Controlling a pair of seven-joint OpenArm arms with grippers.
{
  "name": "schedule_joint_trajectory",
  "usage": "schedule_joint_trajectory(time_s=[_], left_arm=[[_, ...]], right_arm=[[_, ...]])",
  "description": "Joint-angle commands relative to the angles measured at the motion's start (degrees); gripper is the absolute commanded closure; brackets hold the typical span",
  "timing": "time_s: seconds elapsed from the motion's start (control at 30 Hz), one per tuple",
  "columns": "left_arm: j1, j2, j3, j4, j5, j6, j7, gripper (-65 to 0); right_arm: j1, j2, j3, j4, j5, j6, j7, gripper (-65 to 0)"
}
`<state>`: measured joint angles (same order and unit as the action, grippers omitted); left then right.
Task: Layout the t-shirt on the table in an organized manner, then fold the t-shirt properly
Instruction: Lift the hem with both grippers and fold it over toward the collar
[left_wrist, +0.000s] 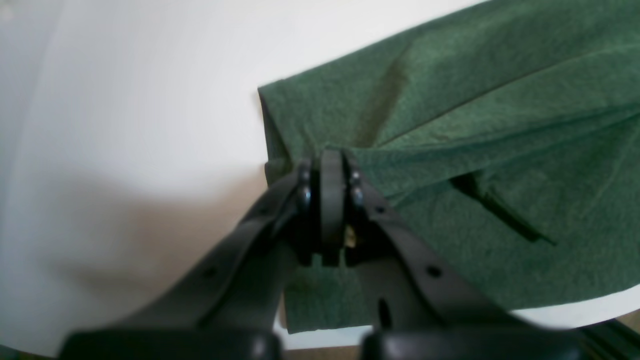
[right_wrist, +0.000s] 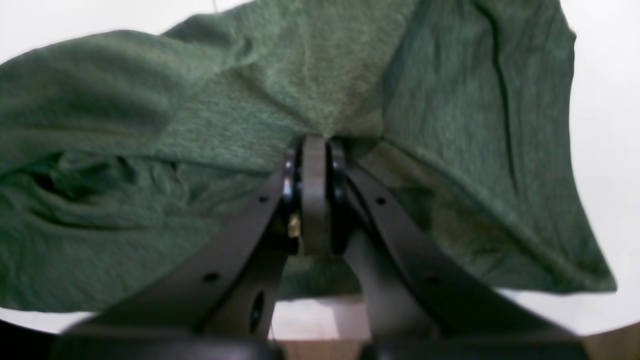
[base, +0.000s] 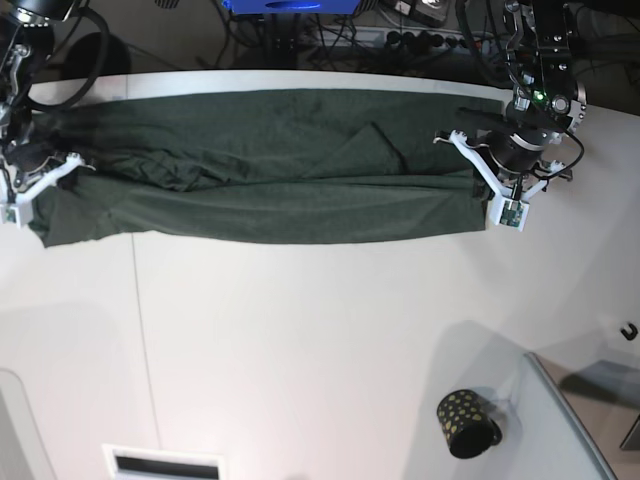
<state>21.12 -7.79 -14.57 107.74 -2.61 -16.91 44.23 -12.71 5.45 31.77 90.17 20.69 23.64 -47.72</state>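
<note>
T-shirt (base: 260, 170) — long green band, axis side to side across the table (base: 320, 330); left gripper (left_wrist: 332, 165) and right gripper (right_wrist: 314, 147) pinch opposite ends, jaws clamped. Neither arm nearer; next fold likely runs crosswise to that axis.

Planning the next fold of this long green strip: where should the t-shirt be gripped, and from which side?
Grip the t-shirt at its two short ends, coming in from outside each end. It lies as a long narrow band on the table, so end holds keep it taut.
</note>
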Motion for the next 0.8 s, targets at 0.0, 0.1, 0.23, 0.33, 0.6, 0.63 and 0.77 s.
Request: schedule_joint_trajectory(time_s=[0.0, 0.1, 0.23, 0.33, 0.6, 0.63, 0.77], left_arm=[[0.1, -0.3, -0.2, 1.0, 0.0, 0.2, -0.8, 0.0], [1.5, -0.3, 0.1, 1.0, 0.0, 0.1, -0.9, 0.0], [2.7, -0.1, 0.0, 1.0, 0.0, 0.1, -1.0, 0.0], [2.7, -0.1, -0.2, 1.1, 0.0, 0.1, -1.0, 0.0], [3.2, 0.0, -0.2, 4.1, 0.0, 0.1, -0.8, 0.0], [3.2, 0.0, -0.2, 4.2, 0.0, 0.1, -0.8, 0.0], [3.6, 0.0, -0.2, 4.5, 0.0, 0.1, -0.8, 0.0]], right_arm=[[0.0, 0.6, 0.3, 1.4, 0.5, 0.2, 0.8, 0.0], [-0.2, 0.5, 0.3, 1.0, 0.5, 0.2, 0.9, 0.0], [0.2, 0.5, 0.3, 1.2, 0.5, 0.2, 1.2, 0.0], [1.1, 0.7, 0.3, 1.4, 0.5, 0.2, 1.1, 0.0], [4.2, 0.9, 0.3, 1.4, 0.5, 0.1, 0.8, 0.0], [4.3, 0.9, 0.3, 1.5, 0.5, 0.1, 0.8, 0.0], [3.7, 0.9, 0.3, 5.3, 0.5, 0.0, 0.7, 0.0]])
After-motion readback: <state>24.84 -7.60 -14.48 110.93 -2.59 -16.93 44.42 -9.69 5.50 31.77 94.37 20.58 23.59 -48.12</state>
